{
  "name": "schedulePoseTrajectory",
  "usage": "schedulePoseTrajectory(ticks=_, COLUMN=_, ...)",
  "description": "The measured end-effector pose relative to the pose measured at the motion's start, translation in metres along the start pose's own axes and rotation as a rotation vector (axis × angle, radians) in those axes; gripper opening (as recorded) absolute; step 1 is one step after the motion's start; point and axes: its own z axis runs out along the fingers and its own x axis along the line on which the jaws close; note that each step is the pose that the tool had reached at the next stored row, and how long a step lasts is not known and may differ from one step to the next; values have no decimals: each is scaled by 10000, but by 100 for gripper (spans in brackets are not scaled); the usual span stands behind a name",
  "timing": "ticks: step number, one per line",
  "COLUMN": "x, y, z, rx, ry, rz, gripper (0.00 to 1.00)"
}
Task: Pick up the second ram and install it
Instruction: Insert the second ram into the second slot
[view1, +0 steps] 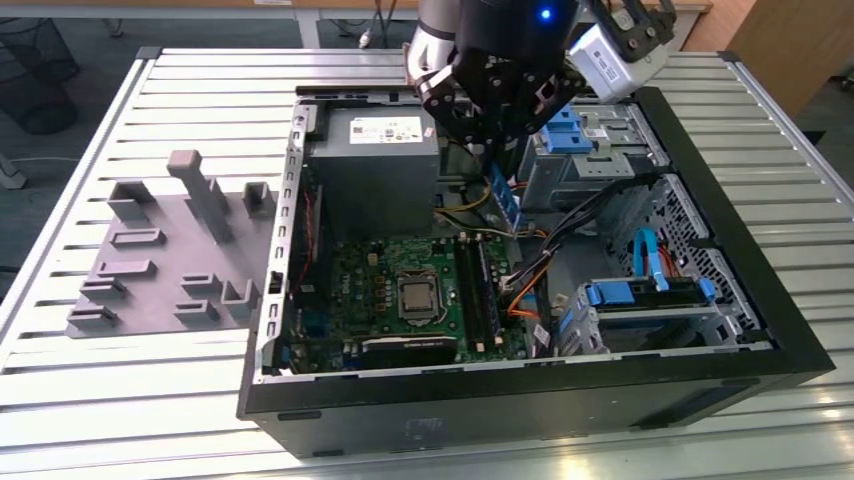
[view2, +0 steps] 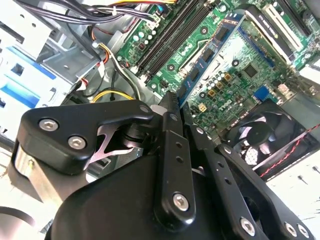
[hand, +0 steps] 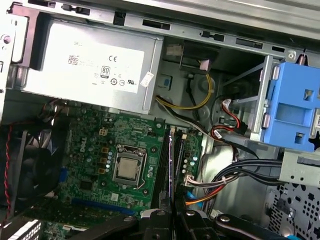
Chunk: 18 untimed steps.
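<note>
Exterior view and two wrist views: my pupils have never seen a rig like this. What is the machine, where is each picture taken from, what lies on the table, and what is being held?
The machine is a robot arm ending in a gripper. The exterior view comes from a camera off the arm, looking down on a slatted metal table. On it lie an open computer case, with its green motherboard showing, and a grey moulded tray. Both wrist views come from cameras riding on the arm, looking past the jaws into the case. The jaws are closed on the second ram, a thin blue-green memory stick. It is held above the motherboard and is not yet in a slot.
</note>
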Motion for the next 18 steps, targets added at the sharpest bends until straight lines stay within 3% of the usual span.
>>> schedulePoseTrajectory(ticks=3, x=1, y=1, z=47, rx=5, ry=5, rz=522, gripper=14)
schedulePoseTrajectory(ticks=8, x=-6, y=1, z=135, rx=9, ry=12, rz=734, gripper=14)
schedulePoseTrajectory(ticks=11, x=-5, y=1, z=187, rx=11, ry=21, rz=1156, gripper=14)
schedulePoseTrajectory(ticks=13, x=-7, y=1, z=190, rx=7, ry=72, rz=1197, gripper=14)
schedulePoseTrajectory(ticks=18, x=-11, y=0, z=211, rx=-1, ry=74, rz=1205, gripper=14)
